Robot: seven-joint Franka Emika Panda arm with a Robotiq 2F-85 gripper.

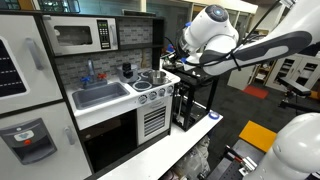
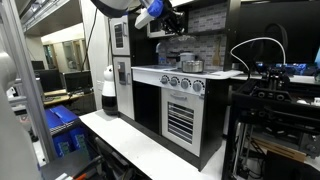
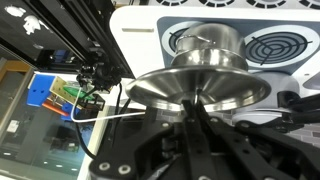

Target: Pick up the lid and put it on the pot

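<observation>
The lid [image 3: 170, 92] is in the middle of the wrist view, lying level with the gripper [image 3: 195, 118] closed on it from 6 o'clock. The pot [image 3: 205, 48] sits on the stove [image 3: 140, 40] at 12 o'clock from the lid, with a bare burner [image 3: 275, 45] at 2 o'clock. In both exterior views the lid is too small to make out. In an exterior view the arm [image 1: 250, 50] reaches in from 3 o'clock, with the gripper [image 1: 172, 52] above the stove [image 1: 152, 92].

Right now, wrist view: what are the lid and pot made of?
The lid: looks like polished silver metal, mirror reflections across its face. The pot: likely the same shiny metal, bright highlights on its wall. Solid or plated, cannot tell.
</observation>
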